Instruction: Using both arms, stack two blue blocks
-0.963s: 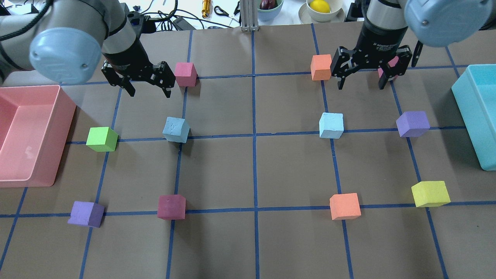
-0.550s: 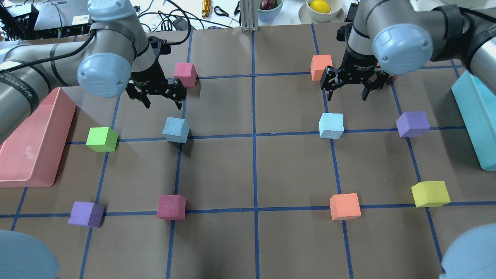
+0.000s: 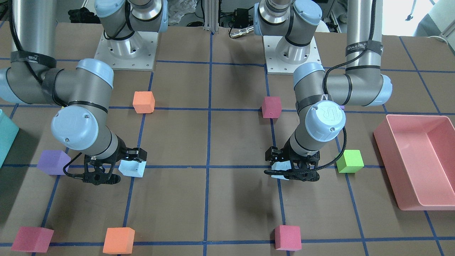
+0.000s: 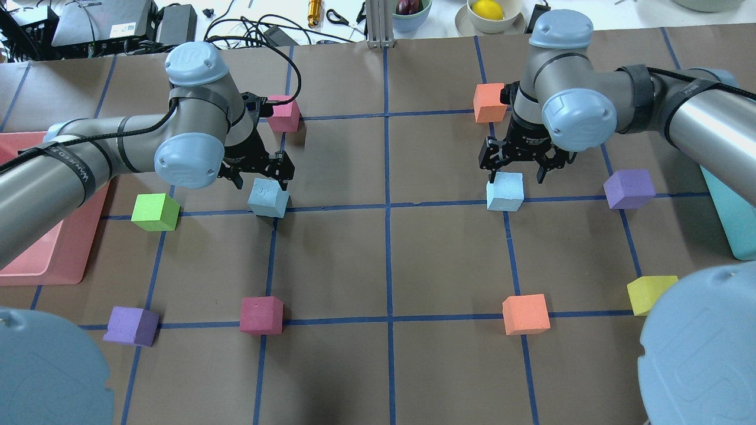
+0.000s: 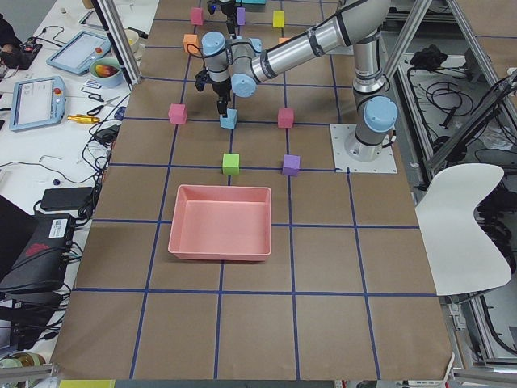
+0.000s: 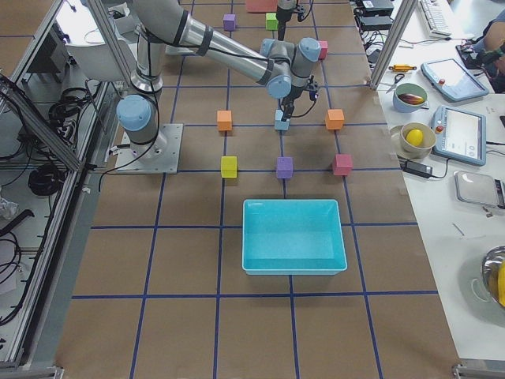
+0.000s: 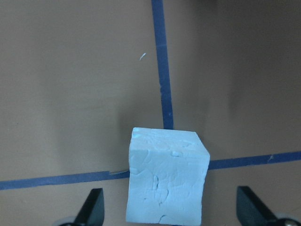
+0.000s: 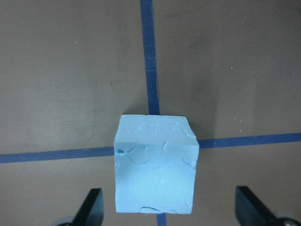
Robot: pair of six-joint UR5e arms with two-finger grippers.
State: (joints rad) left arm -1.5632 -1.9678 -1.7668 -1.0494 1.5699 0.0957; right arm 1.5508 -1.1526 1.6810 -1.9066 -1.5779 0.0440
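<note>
Two pale blue blocks sit on tape crossings. The left blue block (image 4: pixel 269 199) lies under my left gripper (image 4: pixel 261 180), which is open with its fingers on either side of the block and apart from it. In the left wrist view the block (image 7: pixel 167 176) sits between the black fingertips (image 7: pixel 91 207). The right blue block (image 4: pixel 505 192) lies under my open right gripper (image 4: pixel 514 173). In the right wrist view that block (image 8: pixel 156 165) is centred between the fingertips (image 8: pixel 251 207). The front view shows both blocks (image 3: pixel 132 168) (image 3: pixel 280 167) partly hidden by the grippers.
A green cube (image 4: pixel 155 212) and a pink tray (image 4: pixel 65 254) lie left of the left block. A purple cube (image 4: pixel 629 189) and a teal bin (image 4: pixel 735 230) lie right of the right block. Magenta (image 4: pixel 283 115) and orange (image 4: pixel 489 101) cubes sit behind the grippers. Other cubes line the near row.
Both arms have moved forward and down from the far row. Each open gripper now hangs over its blue block. The blocks have not moved.
</note>
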